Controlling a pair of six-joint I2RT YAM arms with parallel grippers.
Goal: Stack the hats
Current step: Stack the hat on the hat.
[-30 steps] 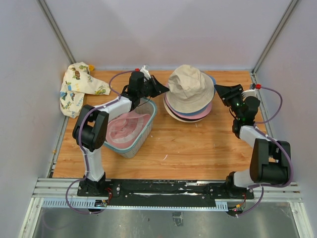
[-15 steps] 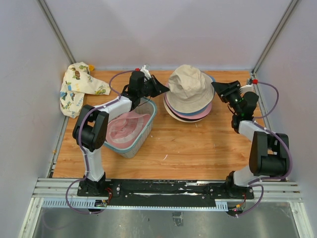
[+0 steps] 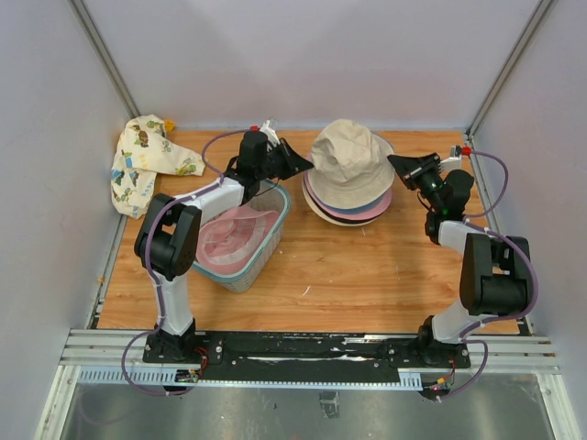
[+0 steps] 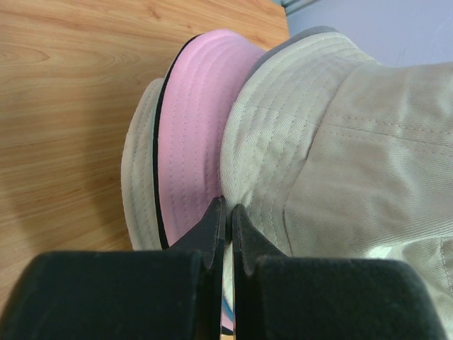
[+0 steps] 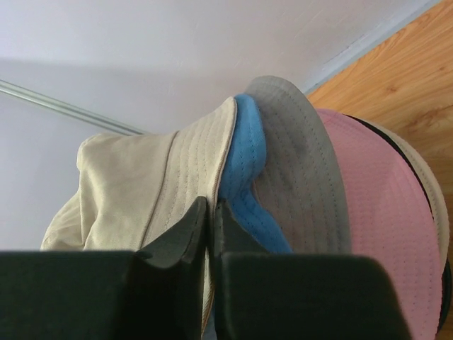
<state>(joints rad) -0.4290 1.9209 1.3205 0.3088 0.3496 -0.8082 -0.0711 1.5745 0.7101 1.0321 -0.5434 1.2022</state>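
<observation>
A stack of hats stands at the back middle of the table. The beige hat (image 3: pixel 351 160) is on top, above teal, grey, pink (image 3: pixel 374 210) and cream brims. My left gripper (image 3: pixel 306 165) is shut on the beige hat's left brim (image 4: pixel 283 142), with the pink brim (image 4: pixel 187 127) and cream brim (image 4: pixel 138 170) just below. My right gripper (image 3: pixel 396 162) is shut on the beige hat's right brim (image 5: pixel 191 163), above the teal (image 5: pixel 244 163), grey (image 5: pixel 297 156) and pink (image 5: pixel 375 205) brims. Another pink hat (image 3: pixel 234 240) lies in the basket.
The blue-grey mesh basket (image 3: pixel 272 226) stands left of the stack, under my left arm. A cream cloth with cartoon prints (image 3: pixel 147 165) lies at the back left corner. Grey walls close in the table at the back and sides.
My right gripper has moved left to the stack and now grips the beige hat's right brim. The left arm and the hats have not moved.
</observation>
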